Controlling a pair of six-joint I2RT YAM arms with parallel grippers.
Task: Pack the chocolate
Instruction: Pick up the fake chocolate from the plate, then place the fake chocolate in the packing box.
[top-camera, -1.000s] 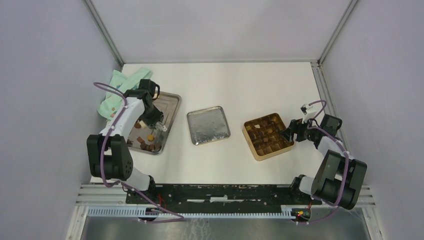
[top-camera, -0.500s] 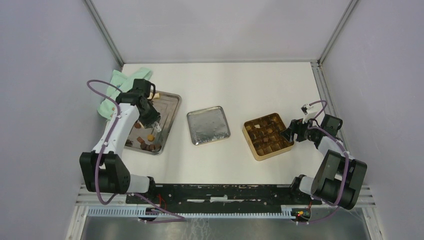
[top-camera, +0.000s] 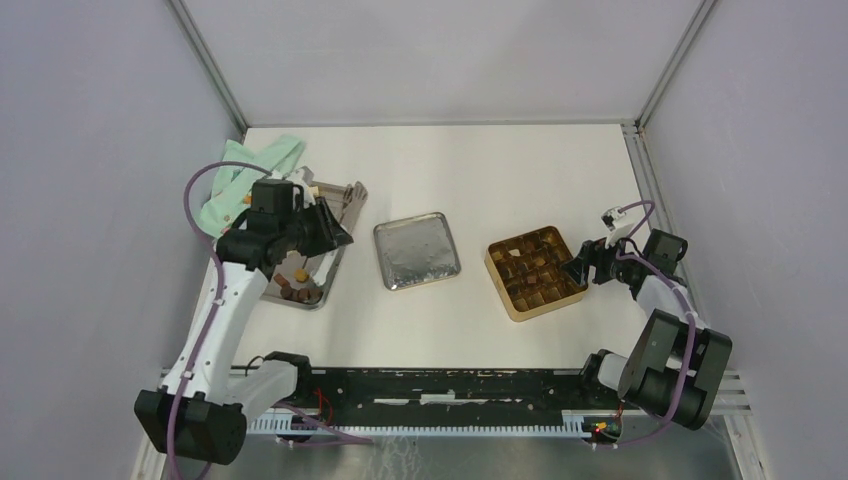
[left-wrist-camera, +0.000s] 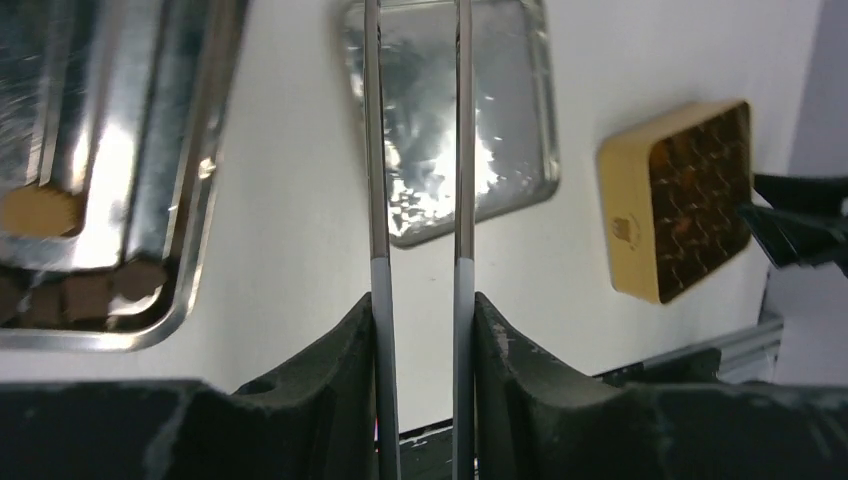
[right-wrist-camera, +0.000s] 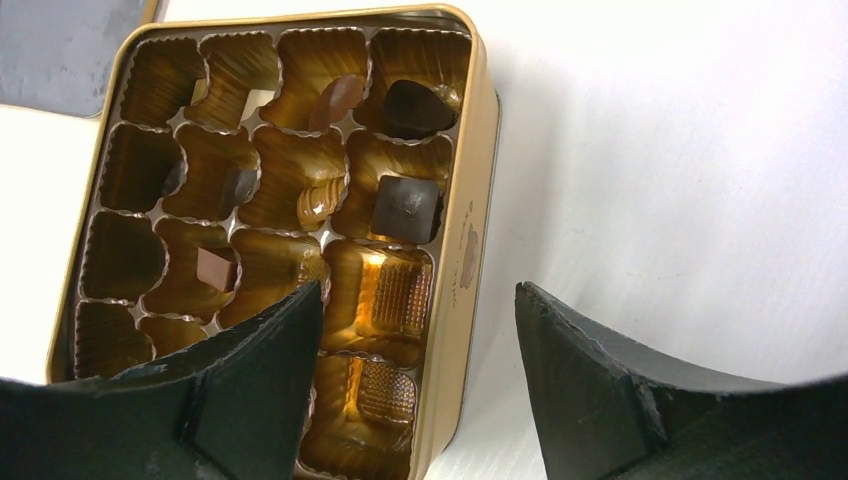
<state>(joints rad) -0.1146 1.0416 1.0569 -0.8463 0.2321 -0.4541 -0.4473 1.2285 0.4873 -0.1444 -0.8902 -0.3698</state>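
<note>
Loose chocolate chunks, one tan (top-camera: 298, 272) and several brown (top-camera: 291, 293), lie in the silver tray (top-camera: 322, 283) at the left; the left wrist view shows them too (left-wrist-camera: 100, 295). My left gripper (top-camera: 335, 235) hovers over the tray's right edge, shut on the long metal tweezers (left-wrist-camera: 372, 150). The tweezer tips are over the tray's back right corner. The gold tin (top-camera: 535, 272) holds a few dark and brown chunks (right-wrist-camera: 408, 208); most compartments are empty. My right gripper (right-wrist-camera: 415, 295) is open, its jaws either side of the tin's right wall (right-wrist-camera: 462, 290).
A silver lid (top-camera: 417, 250) lies between the tray and the tin. A green cloth (top-camera: 240, 180) lies at the back left, beside the tray. Grey walls close in the table on three sides.
My left arm has risen and swung right, from over the tray's middle to its right edge, tweezers now pointing toward the back. The right arm has not moved.
</note>
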